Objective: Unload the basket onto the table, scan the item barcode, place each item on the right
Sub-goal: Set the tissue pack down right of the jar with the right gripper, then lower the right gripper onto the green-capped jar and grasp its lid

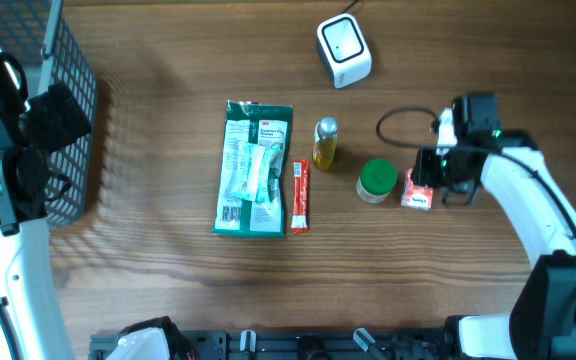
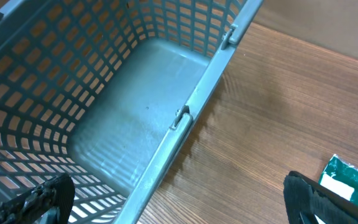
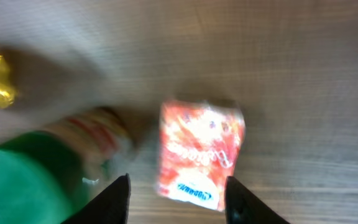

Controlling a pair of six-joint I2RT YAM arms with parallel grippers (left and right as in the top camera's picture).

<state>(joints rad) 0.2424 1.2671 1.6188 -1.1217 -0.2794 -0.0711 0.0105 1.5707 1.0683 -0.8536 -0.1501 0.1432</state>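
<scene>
Left gripper [image 2: 176, 183] first: its fingers are spread wide with nothing between them, parked over the mesh basket [image 1: 78, 100] at the left edge of the table. Moving across, a flat green pack [image 1: 254, 168] lies on the wood, a slim red stick sachet [image 1: 300, 197] is just beside it, then comes a little silver-capped bottle [image 1: 325, 143] and a green-lidded jar [image 1: 377, 180]. And here's the action: the small red packet [image 3: 201, 155] lies flat on the table close to the jar, right under the right gripper [image 3: 178, 183]. The jaws are apart, straddling its near end, and I see no clamp on it. The white scanner [image 1: 344, 50] waits well apart, up at the far edge. That packet looks light and a bit crushable, with glossy, probably slick faces, so I'd pinch it gently across the narrow sides. I can't tell where its barcode is, so the hold should leave the broad faces bare.
</scene>
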